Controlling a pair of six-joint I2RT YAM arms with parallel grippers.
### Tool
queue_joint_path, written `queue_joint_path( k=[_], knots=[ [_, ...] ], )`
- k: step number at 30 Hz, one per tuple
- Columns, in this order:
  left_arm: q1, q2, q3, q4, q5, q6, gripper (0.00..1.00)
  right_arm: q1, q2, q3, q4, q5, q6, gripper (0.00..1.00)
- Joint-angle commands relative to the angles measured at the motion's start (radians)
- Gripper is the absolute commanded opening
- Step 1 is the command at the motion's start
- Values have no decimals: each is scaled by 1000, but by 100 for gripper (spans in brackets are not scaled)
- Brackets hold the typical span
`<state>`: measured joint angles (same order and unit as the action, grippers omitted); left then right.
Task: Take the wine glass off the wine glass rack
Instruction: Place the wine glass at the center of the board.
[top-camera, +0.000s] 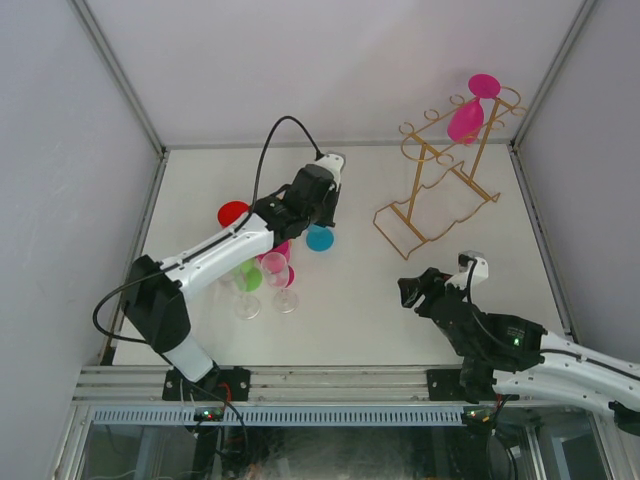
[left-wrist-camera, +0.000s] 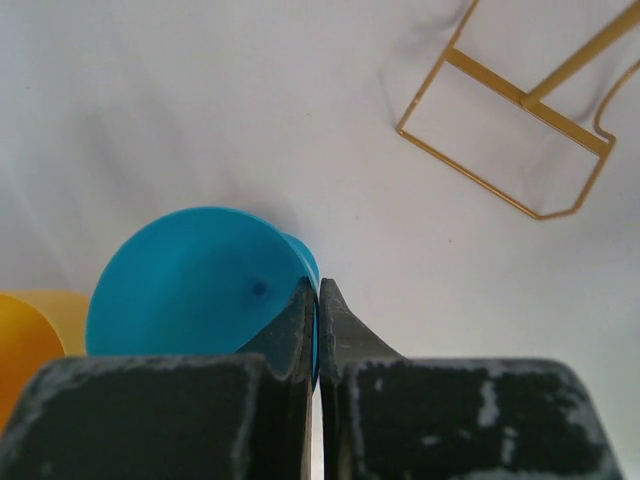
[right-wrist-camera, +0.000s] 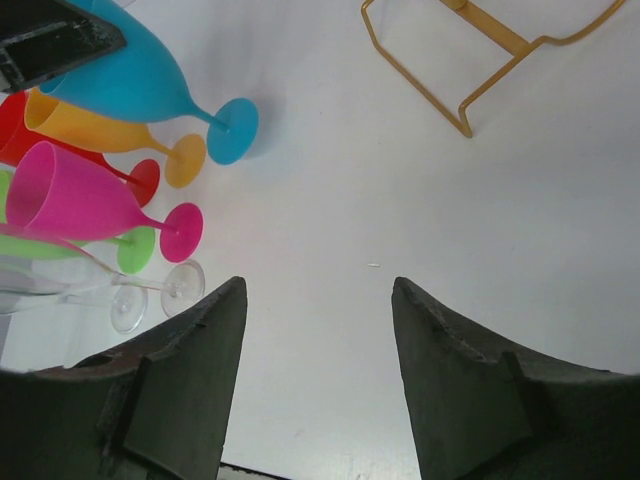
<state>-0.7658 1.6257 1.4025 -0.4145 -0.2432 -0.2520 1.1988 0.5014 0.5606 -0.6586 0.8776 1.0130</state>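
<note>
Plastic-looking glasses (top-camera: 262, 272) in red, yellow, green, pink and clear were grouped on the left of the table (top-camera: 350, 320). Just right of them, the blue wine glass (left-wrist-camera: 190, 285) was pinched at its rim by the closed fingers of the left gripper (left-wrist-camera: 317, 292). If it was released carelessly, it could be tipped into its neighbours.

Further right, the right gripper (right-wrist-camera: 318, 295) was held open and empty above the table, close to the wine glass rack (top-camera: 440, 200). The magenta wine glass (top-camera: 465, 120) was hung upside down from a loop arm at the far top of the rack.

It was judged that the light wire frame could be dragged or overturned if the foot was caught in the loop during pulling. Nothing was seen between this gripper and the rack.
</note>
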Motion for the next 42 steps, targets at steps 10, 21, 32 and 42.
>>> queue_joint_path(
  k=[10,21,32,42],
  knots=[
    [45,67,-55,53,-100,-82,4,-47,-76,40,-6,-54,-20,59],
    [50,54,-5,-35,-99,-85,23,-88,-76,107,34,-121,-221,61],
    [52,-96,13,-34,-52,-98,58,-139,-45,233,116,-170,-527,63],
    [73,-377,-135,57,42,-145,73,-190,42,408,296,-291,-859,65]
  ],
)
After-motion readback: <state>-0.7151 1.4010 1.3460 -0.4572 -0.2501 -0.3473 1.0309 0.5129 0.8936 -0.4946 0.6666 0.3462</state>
